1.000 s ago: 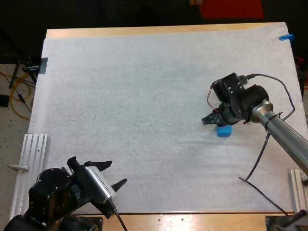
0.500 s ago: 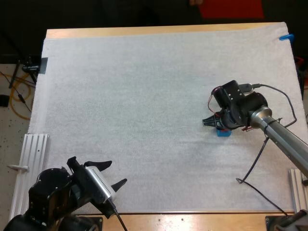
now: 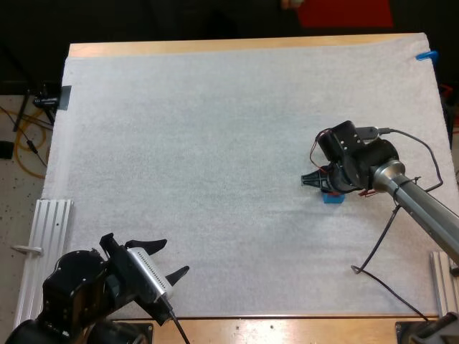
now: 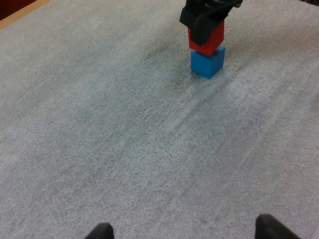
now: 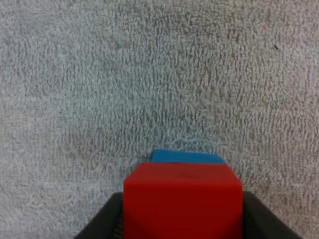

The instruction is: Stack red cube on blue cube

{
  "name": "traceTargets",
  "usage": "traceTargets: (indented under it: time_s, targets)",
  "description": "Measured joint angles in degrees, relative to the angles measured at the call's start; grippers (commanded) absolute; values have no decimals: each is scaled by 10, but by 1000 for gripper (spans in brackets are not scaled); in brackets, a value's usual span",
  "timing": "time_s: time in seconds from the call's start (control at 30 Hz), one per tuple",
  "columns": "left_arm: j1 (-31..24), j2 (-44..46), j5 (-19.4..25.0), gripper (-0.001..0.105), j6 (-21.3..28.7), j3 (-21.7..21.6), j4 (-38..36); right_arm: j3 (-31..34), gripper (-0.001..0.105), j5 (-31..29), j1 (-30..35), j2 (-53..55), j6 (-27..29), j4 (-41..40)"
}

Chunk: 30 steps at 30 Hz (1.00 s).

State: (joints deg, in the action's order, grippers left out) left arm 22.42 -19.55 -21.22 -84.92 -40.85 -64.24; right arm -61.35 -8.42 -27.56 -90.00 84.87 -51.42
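Nearest the arm bases, well apart from the blue cube (image 4: 207, 63), left gripper (image 3: 174, 256) hangs with fingers spread, holding nothing. Bare mat (image 3: 215, 129) lies between it and the blue cube.

Red cube (image 4: 208, 39) sits on top of the blue cube and looks to be touching it, set a little askew, not fully flush. Right gripper (image 3: 321, 183) is clamped on the red cube from both sides — black fingers press its flanks.

Handling, judged: small rigid blocks, light, smooth-faced; the blue cube could slide on the mat if nudged. Best hold is on opposite flat sides of the red cube, as now.

Room: open mat all round the blue cube, nothing to snag. Beyond it, more mat, then the table (image 3: 215, 47) rim, well apart.
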Motion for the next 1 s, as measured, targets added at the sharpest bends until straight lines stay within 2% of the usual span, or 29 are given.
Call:
traceTargets:
  time_s: [0.13, 0.17, 0.23, 0.3, 0.4, 1.0]
  targets:
    - [0, 0, 0, 55, 0, 0, 0, 0, 12, 0, 0, 0, 0, 0]
    - [0, 0, 0, 55, 0, 0, 0, 0, 15, 0, 0, 0, 0, 0]
    - [0, 0, 0, 55, 0, 0, 0, 0, 24, 0, 0, 0, 0, 0]
    - [0, 0, 0, 55, 0, 0, 0, 0, 40, 0, 0, 0, 0, 0]
    - [0, 0, 0, 55, 0, 0, 0, 0, 50, 0, 0, 0, 0, 0]
    - [0, 0, 0, 55, 0, 0, 0, 0, 51, -13, 0, 16, 10, 1]
